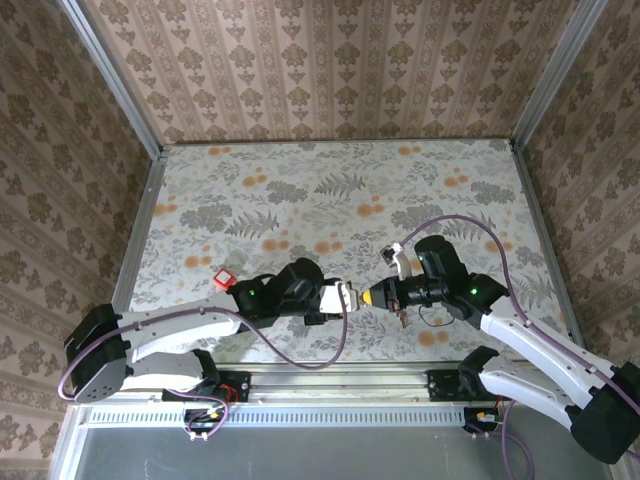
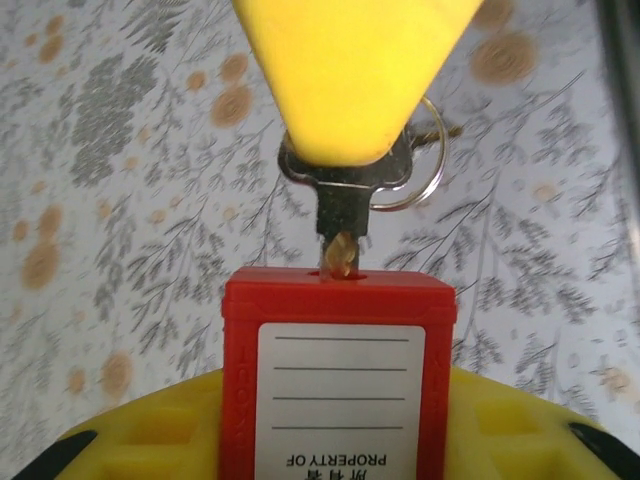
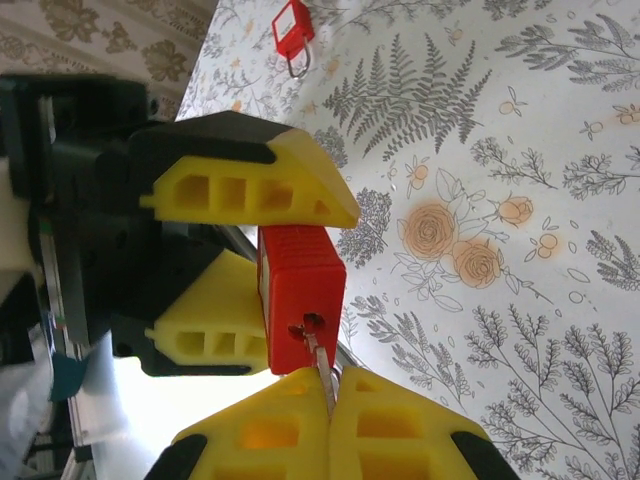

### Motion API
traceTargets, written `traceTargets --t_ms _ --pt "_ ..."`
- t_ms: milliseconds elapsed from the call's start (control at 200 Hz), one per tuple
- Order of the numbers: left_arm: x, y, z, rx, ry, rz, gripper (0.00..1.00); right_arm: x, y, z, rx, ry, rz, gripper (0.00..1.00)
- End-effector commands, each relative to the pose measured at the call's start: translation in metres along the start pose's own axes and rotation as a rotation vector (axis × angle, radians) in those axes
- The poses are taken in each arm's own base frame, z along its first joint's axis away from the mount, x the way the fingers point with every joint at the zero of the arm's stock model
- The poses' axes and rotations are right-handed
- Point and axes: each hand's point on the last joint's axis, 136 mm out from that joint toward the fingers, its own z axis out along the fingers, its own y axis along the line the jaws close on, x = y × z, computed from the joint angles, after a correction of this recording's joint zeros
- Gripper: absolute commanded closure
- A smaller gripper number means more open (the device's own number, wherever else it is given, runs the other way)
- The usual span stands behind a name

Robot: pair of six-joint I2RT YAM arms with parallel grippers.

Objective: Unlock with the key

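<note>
**Holding key (image 2: 340, 225) at padlock (image 2: 338, 380), lower centre of top view**

Working above a floral table (image 1: 330, 190) that fills the middle of the top view. Reaching in with the left arm (image 1: 180, 325) from the lower left and the right arm (image 1: 540, 340) from the lower right, meeting nose to nose at lower centre. Clamping the padlock with the left gripper (image 1: 345, 298), yellow fingers (image 3: 250, 190) pressing on its two sides, white label (image 2: 338, 400) facing the left wrist camera at bottom centre of that frame. Pinching the key's head with the right gripper (image 1: 375, 296), fingers pressed together on it, at bottom centre of the right wrist view and top centre of the left wrist view. Leaving a second padlock (image 1: 224, 278) flat on the table, left of the left gripper in the top view, near the top edge in the right wrist view. Touching the key's tip to the keyhole (image 2: 340, 272) in the padlock's top face; depth of entry impossible to tell. Dangling a ring (image 2: 425, 160) from the key's head, right of centre.
</note>
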Motion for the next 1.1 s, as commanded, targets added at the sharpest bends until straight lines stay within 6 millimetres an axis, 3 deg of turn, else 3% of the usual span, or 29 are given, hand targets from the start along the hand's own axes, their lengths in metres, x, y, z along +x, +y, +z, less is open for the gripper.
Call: traceTargets --t_ms 0,95,275,495,605,850,1090 --pt "-0.098 0.037 -0.030 -0.214 -0.364 0.060 1.00 -0.014 0.034 0.010 -0.188 -0.050 0.024 1.00" --pt "-0.106 0.032 -0.036 -0.171 -0.405 0.046 1.00 -0.011 0.042 0.012 -0.244 -0.020 0.017 1.00" --pt "-0.117 0.016 -0.049 0.100 -0.485 -0.077 1.00 0.016 0.025 0.010 -0.103 0.064 -0.189 1.00" --pt "-0.120 0.007 -0.059 0.247 -0.471 -0.110 1.00 0.016 0.022 0.010 -0.035 0.035 -0.328 1.00" --pt "-0.120 0.013 -0.059 0.208 -0.477 -0.103 1.00 0.019 0.027 0.016 -0.037 0.059 -0.346 1.00" --pt "-0.129 0.038 -0.066 -0.058 -0.531 -0.017 1.00 0.012 0.041 0.034 -0.135 0.096 -0.200 1.00" --pt "-0.144 0.036 -0.070 -0.134 -0.584 0.056 1.00 -0.007 0.063 0.038 -0.274 0.067 -0.094 1.00"
